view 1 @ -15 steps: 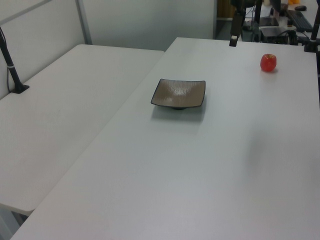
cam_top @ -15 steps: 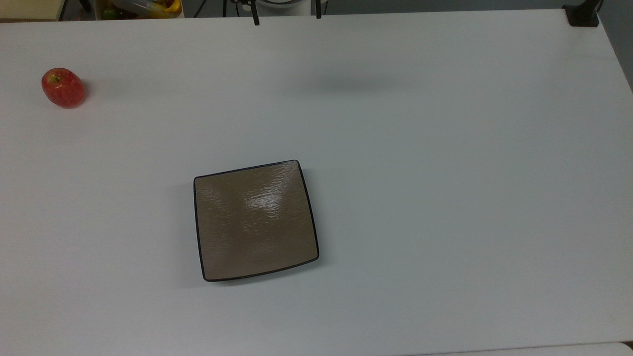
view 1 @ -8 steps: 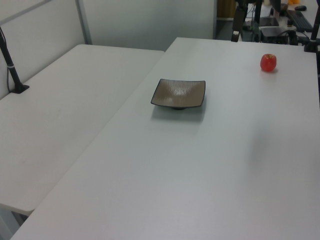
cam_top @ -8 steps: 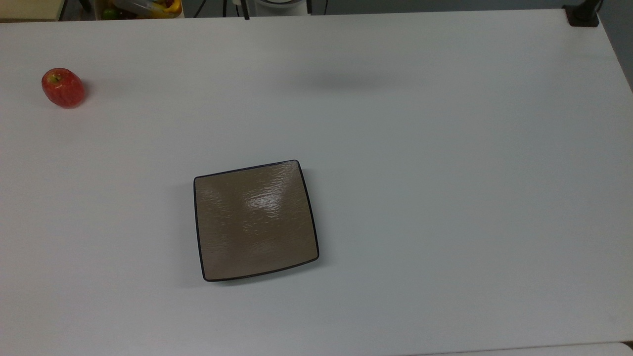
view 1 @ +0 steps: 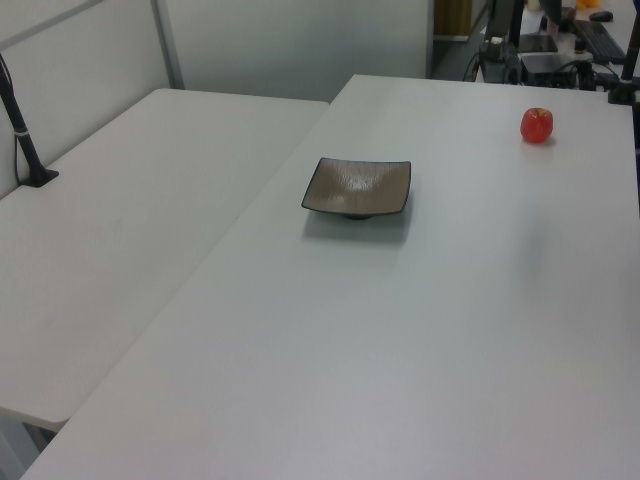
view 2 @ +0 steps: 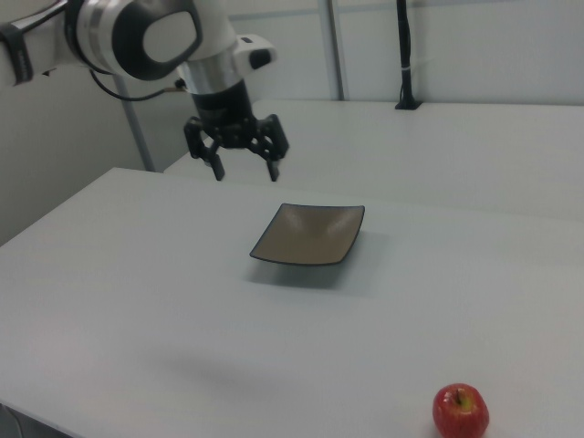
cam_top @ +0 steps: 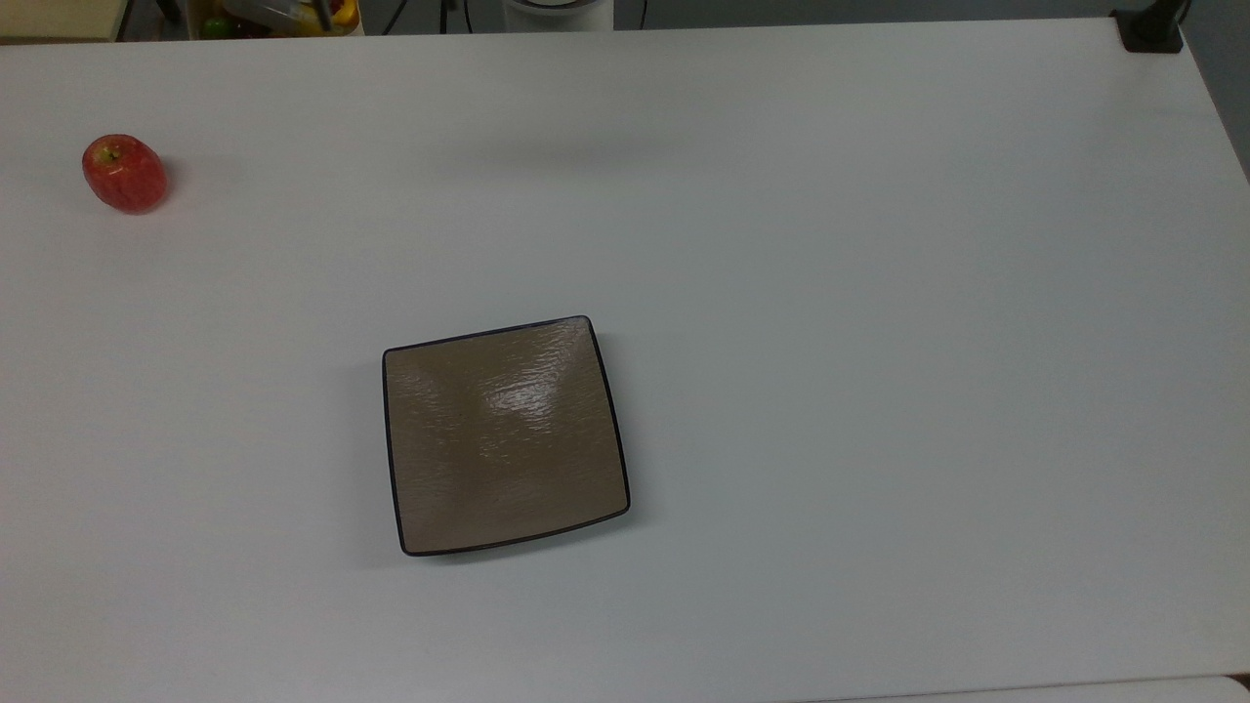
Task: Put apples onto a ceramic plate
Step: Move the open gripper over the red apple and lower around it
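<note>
Gripper (view 2: pixel 245 171) hangs in the air with its two dark fingers spread apart and pointing down, nothing between them; in the right view it sits above the table (view 2: pixel 137 274), to the upper left of the plate (view 2: pixel 308 234), carried by the white arm (view 2: pixel 137 36) that enters from the right view's upper left.

Nearest in the right view, the apple (view 2: pixel 461 411) stands upright on the table near the lower right edge, stem dimple up, red with pale streaks. It touches nothing but the table and lies well apart from the plate.

Farther back in the right view, the plate rests flat on the table, square, tan-brown with a dark rim, its surface bare and glossy.

In the top view the apple (cam_top: pixel 124 173) is at the far left, the plate (cam_top: pixel 504 434) near the centre.

In the left view the plate (view 1: pixel 358 187) lies mid-table and the apple (view 1: pixel 536 125) beyond it toward the upper right.

Behind, in the right view, a second table (view 2: pixel 474 146) bears a dark upright post (view 2: pixel 405 55).
</note>
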`<state>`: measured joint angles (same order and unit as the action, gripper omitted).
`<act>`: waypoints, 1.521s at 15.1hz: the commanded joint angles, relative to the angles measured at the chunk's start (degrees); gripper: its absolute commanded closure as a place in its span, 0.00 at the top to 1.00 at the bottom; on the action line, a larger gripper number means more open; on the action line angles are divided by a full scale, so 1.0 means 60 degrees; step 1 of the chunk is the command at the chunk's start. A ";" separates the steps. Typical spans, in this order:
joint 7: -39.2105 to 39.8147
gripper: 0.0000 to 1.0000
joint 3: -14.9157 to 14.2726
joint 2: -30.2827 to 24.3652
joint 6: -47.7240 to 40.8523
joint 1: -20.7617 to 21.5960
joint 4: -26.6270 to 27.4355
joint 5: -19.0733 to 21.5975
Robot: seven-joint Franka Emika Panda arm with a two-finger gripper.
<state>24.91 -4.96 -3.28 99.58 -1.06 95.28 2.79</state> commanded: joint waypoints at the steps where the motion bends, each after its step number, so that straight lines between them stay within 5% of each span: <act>1: 0.1718 1.00 -0.0068 0.0062 -0.0132 -0.0845 0.0131 0.0005; 6: 0.4618 1.00 -0.0739 0.0531 0.0364 -0.1581 0.0145 -0.0083; 13: 0.6262 1.00 -0.1824 0.1789 0.2020 -0.1654 0.0233 -0.0098; 23: 0.6366 1.00 -0.1826 0.3416 0.4276 -0.2357 0.1082 -0.1136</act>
<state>62.31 -15.71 16.23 120.41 -14.97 98.72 -1.50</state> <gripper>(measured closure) 0.000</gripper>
